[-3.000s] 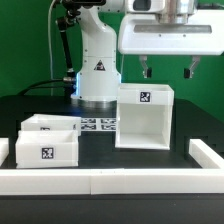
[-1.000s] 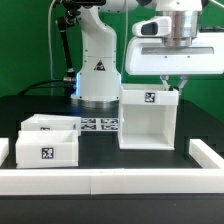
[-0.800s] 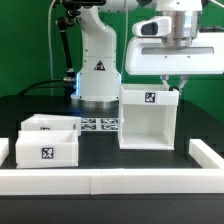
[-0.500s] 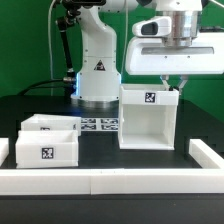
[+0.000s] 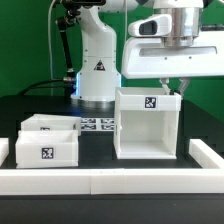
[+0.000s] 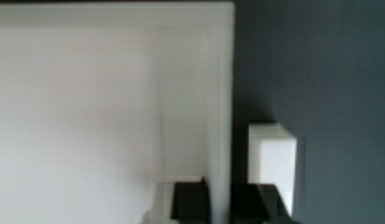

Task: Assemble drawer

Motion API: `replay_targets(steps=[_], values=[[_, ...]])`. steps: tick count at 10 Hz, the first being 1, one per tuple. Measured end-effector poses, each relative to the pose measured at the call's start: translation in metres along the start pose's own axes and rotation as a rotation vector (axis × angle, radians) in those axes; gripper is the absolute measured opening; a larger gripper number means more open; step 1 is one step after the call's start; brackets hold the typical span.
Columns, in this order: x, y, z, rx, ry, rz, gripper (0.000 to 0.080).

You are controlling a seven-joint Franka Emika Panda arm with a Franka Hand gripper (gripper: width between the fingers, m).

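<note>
- Drawer shell [image 5: 146, 128]: the tall white cube stands upright near the middle of the black table [image 5: 100, 150], a little toward the exterior view's right. Its open face is turned to the camera and the hollow inside is visible.
- The shell's square black-and-white tag [image 5: 152, 101] sits on the top band of that open face.
- I cannot tell whether the shell's base rests on the table or is just clear of it.
- Gripper [image 5: 172, 90]: it is directly above the shell's top edge on the exterior view's right, pointing straight down.
- Wrist view: the two dark fingers [image 6: 189, 203] straddle the thin top edge of the shell's side wall, one on each side. The gap is narrow and closed on the wall.
- Front tray [image 5: 46, 150]: a small shallow white tray at the exterior view's left, well apart from the shell, with its tag facing the camera.
- Rear tray [image 5: 50, 123]: it sits just behind the front tray; whether the two touch cannot be told.
- Marker board [image 5: 97, 124]: it lies flat on the table between the rear tray and the shell, in front of the arm's white base [image 5: 97, 70].
- Border rails: a low white rail [image 5: 110, 181] runs along the near table edge, and another [image 5: 207, 154] runs along the exterior view's right.
</note>
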State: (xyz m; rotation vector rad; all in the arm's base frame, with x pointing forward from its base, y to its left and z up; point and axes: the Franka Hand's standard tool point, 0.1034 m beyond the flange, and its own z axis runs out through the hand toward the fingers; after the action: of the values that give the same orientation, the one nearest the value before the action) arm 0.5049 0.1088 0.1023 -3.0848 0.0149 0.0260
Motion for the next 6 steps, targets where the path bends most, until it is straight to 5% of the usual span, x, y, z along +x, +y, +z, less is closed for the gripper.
replay_targets(steps=[3,6], values=[[0.032,0.01,-0.002,0.005,0.051,-0.026,0.0038],[0.03,0.008,-0.002,0.005,0.05,-0.032,0.0038]])
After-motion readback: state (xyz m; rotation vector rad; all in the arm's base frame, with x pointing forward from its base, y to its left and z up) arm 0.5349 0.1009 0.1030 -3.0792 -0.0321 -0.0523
